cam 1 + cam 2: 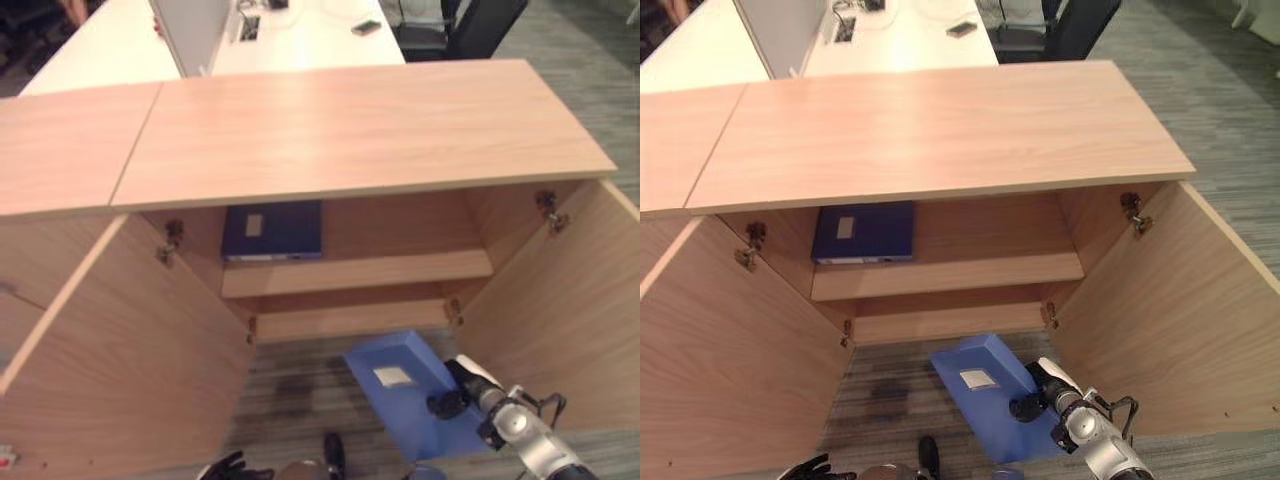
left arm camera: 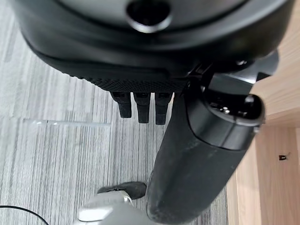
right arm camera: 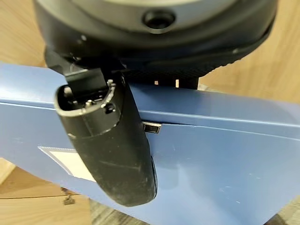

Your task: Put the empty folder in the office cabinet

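A light blue folder point(image 1: 400, 385) with a white label hangs tilted well above the carpet, in front of the open office cabinet point(image 1: 350, 130). My right hand point(image 1: 455, 400) is shut on its near right edge; the thumb point(image 3: 112, 140) lies across the top face of the light blue folder point(image 3: 225, 154) and the fingers are hidden beneath it. The folder's far corner points toward the lower compartment, below the shelf point(image 1: 380, 270). My left hand point(image 1: 228, 466) hangs low at the bottom left, fingers point(image 2: 140, 105) relaxed and holding nothing.
A dark blue folder point(image 1: 272, 230) lies flat on the left half of the shelf. Both cabinet doors stand wide open, the left door point(image 1: 130, 350) and the right door point(image 1: 570, 300) flanking the opening. A second cabinet point(image 1: 60, 140) adjoins on the left. White desks point(image 1: 300, 45) and a black chair point(image 1: 480, 25) stand behind.
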Available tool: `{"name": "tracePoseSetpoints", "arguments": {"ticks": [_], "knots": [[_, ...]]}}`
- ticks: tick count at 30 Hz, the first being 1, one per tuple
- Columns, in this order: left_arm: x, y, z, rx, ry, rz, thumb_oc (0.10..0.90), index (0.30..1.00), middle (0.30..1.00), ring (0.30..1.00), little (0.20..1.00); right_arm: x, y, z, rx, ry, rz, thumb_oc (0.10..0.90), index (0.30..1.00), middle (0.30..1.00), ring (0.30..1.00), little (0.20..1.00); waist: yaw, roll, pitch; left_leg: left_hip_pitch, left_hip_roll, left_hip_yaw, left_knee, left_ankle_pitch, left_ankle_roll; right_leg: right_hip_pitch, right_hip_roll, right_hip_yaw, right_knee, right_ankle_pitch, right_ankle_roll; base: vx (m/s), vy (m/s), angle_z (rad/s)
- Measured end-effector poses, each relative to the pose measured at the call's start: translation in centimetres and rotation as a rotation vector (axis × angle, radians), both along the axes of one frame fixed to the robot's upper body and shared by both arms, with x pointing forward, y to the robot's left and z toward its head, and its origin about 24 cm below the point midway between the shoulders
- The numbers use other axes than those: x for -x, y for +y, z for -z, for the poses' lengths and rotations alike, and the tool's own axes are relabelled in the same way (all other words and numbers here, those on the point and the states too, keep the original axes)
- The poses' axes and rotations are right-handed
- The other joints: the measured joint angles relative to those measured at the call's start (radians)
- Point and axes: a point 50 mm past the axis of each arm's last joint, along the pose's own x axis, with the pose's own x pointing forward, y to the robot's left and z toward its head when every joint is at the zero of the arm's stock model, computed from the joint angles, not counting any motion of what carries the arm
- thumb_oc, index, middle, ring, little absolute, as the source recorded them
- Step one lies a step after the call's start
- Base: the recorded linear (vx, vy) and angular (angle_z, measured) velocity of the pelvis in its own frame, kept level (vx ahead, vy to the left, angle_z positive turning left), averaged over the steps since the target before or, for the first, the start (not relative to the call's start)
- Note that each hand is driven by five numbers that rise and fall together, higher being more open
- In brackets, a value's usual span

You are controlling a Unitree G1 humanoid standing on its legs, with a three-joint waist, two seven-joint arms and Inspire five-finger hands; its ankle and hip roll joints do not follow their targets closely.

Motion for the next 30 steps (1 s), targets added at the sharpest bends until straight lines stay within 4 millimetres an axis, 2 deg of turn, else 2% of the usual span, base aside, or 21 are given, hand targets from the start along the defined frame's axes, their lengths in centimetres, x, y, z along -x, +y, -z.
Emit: {"name": "tracePoseSetpoints", "arguments": {"ticks": [1, 2, 3, 5, 6, 7, 9, 11, 13, 15, 17, 18, 20, 21, 26, 30], "knots": [[0.9, 0.0, 0.2, -0.005, 0.039, 0.007, 0.800, 0.900, 0.900, 0.900, 0.900, -0.1, 0.5, 0.0, -0.029, -0.009, 0.003, 0.400, 0.300, 0.300, 0.300, 0.300, -0.006, 0.012, -0.003, 0.012, -0.001, 0.005, -0.024, 0.029, 0.000, -0.038, -0.014, -0.017, 0.041, -0.025, -0.006, 0.05, -0.013, 0.06], [1.2, -0.1, 0.3, -0.007, 0.058, 0.016, 0.800, 0.900, 0.900, 0.900, 0.900, -0.1, 0.7, -0.1, -0.047, -0.018, 0.008, 0.400, 0.300, 0.300, 0.300, 0.300, -0.011, 0.017, -0.002, 0.013, -0.005, -0.016, -0.025, 0.011, 0.006, -0.057, 0.000, -0.016, 0.030, -0.030, 0.002, 0.10, -0.052, 0.11], [1.7, -0.1, 0.5, -0.011, 0.090, 0.025, 0.800, 0.900, 0.900, 0.900, 0.900, -0.3, 1.1, -0.6, -0.092, -0.039, 0.015, 0.400, 0.300, 0.300, 0.300, 0.300, -0.025, 0.027, 0.007, 0.014, 0.002, -0.021, -0.024, 0.033, 0.011, -0.076, 0.024, -0.025, -0.035, -0.046, -0.007, 0.05, -0.042, 0.18], [2.3, -0.2, 0.6, -0.009, 0.118, 0.026, 0.800, 0.900, 0.900, 0.900, 0.900, -0.6, 1.6, -1.2, -0.146, -0.061, 0.017, 0.400, 0.300, 0.300, 0.300, 0.300, -0.038, 0.029, 0.019, 0.016, 0.004, -0.035, -0.025, 0.027, 0.022, -0.098, 0.062, -0.037, -0.118, -0.046, -0.007, 0.08, -0.056, 0.20], [2.6, -0.2, 0.7, -0.008, 0.137, 0.022, 0.800, 0.900, 0.900, 0.900, 0.900, -0.6, 2.1, -1.5, -0.203, -0.069, 0.025, 0.400, 0.300, 0.300, 0.300, 0.300, -0.042, 0.027, 0.025, 0.017, 0.006, -0.040, -0.022, 0.037, 0.012, -0.108, 0.086, -0.050, -0.233, -0.025, -0.006, 0.12, -0.070, 0.17], [2.8, -0.2, 0.8, -0.006, 0.142, 0.016, 0.800, 0.900, 0.900, 0.900, 0.900, -0.8, 2.4, -1.7, -0.241, -0.076, 0.031, 0.400, 0.300, 0.300, 0.300, 0.300, -0.041, 0.021, 0.039, 0.022, 0.006, -0.040, -0.024, 0.029, 0.020, -0.114, 0.102, -0.056, -0.312, 0.000, 0.013, 0.14, -0.079, 0.25], [2.9, -0.2, 0.8, -0.008, 0.147, 0.015, 0.800, 0.900, 0.900, 0.900, 0.900, -1.0, 3.1, -2.0, -0.341, -0.083, 0.064, 0.400, 0.300, 0.300, 0.300, 0.300, -0.055, -0.009, 0.066, 0.039, -0.018, -0.063, -0.025, 0.018, 0.006, -0.133, 0.115, -0.080, -0.457, 0.080, 0.030, 0.16, -0.091, 0.30], [2.6, -0.2, 0.8, -0.004, 0.136, 0.008, 0.800, 0.900, 0.900, 0.900, 0.900, -1.3, 3.5, -2.6, -0.420, -0.106, 0.083, 0.400, 0.300, 0.300, 0.300, 0.300, -0.063, -0.021, 0.091, 0.036, -0.030, -0.080, -0.023, 0.018, 0.006, -0.144, 0.124, -0.073, -0.540, 0.120, 0.046, 0.10, -0.071, 0.41], [2.0, -0.3, 0.7, -0.002, 0.117, 0.014, 0.800, 0.900, 0.900, 0.900, 0.900, -1.1, 3.4, -2.9, -0.469, -0.108, 0.109, 0.400, 0.300, 0.300, 0.300, 0.300, -0.068, -0.032, 0.106, 0.041, -0.050, -0.109, -0.029, 0.019, -0.001, -0.133, 0.118, -0.074, -0.598, 0.144, 0.032, 0.04, -0.097, 0.51], [1.8, -0.3, 0.7, -0.005, 0.106, 0.014, 0.800, 0.900, 0.900, 0.900, 0.900, -0.9, 3.1, -2.8, -0.511, -0.102, 0.139, 0.400, 0.300, 0.300, 0.300, 0.300, -0.057, -0.035, 0.110, 0.033, -0.055, -0.125, -0.034, 0.015, -0.011, -0.128, 0.120, -0.080, -0.595, 0.163, 0.014, 0.00, -0.151, 0.32], [0.9, -0.3, 0.5, -0.008, 0.085, 0.024, 0.800, 0.900, 0.900, 0.900, 0.900, -1.0, 2.9, -3.0, -0.568, -0.104, 0.176, 0.400, 0.300, 0.300, 0.300, 0.300, -0.067, -0.033, 0.113, -0.012, -0.053, -0.158, -0.021, 0.025, -0.030, -0.146, 0.122, -0.085, -0.617, 0.214, 0.013, 0.01, -0.119, 0.48], [0.5, -0.4, 0.5, -0.007, 0.078, 0.034, 0.800, 0.900, 0.900, 0.900, 0.900, -0.9, 2.7, -2.9, -0.588, -0.100, 0.199, 0.400, 0.300, 0.300, 0.300, 0.300, -0.069, -0.037, 0.117, -0.025, -0.053, -0.169, -0.013, 0.019, -0.048, -0.149, 0.123, -0.088, -0.633, 0.264, 0.006, 0.02, -0.049, 0.33], [0.6, -0.6, 0.6, -0.002, 0.083, 0.050, 0.800, 0.900, 0.900, 0.900, 0.900, -0.9, 2.5, -3.0, -0.616, -0.096, 0.220, 0.400, 0.300, 0.300, 0.300, 0.300, -0.072, -0.039, 0.118, -0.029, -0.051, -0.180, 0.002, 0.001, -0.067, -0.147, 0.123, -0.092, -0.636, 0.326, -0.007, 0.04, -0.057, 0.19], [0.6, -0.9, 0.6, 0.002, 0.087, 0.066, 0.800, 0.900, 0.900, 0.900, 0.900, -1.0, 2.3, -3.1, -0.646, -0.102, 0.239, 0.400, 0.300, 0.300, 0.300, 0.300, -0.071, -0.037, 0.119, -0.034, -0.038, -0.181, 0.013, -0.021, -0.084, -0.146, 0.138, -0.095, -0.639, 0.357, -0.041, 0.05, -0.056, 0.03], [-0.3, -1.4, 0.6, 0.006, 0.057, 0.073, 0.800, 0.900, 0.900, 0.900, 0.900, -3.1, 2.6, -4.9, -0.848, -0.162, 0.319, 0.400, 0.300, 0.300, 0.300, 0.300, -0.088, -0.020, 0.137, -0.059, 0.015, -0.186, 0.024, -0.055, -0.119, -0.147, 0.190, -0.113, -0.664, 0.344, -0.065, 0.05, -0.047, -0.06], [-1.5, -1.9, 0.5, 0.006, 0.027, 0.069, 0.800, 0.900, 0.900, 0.900, 0.900, -6.6, 3.3, -8.4, -1.077, -0.294, 0.386, 0.400, 0.300, 0.300, 0.300, 0.300, -0.087, 0.009, 0.171, -0.058, 0.031, -0.192, 0.013, -0.059, -0.130, -0.147, 0.205, -0.123, -0.668, 0.336, -0.077, 0.03, -0.031, 0.02]]}}
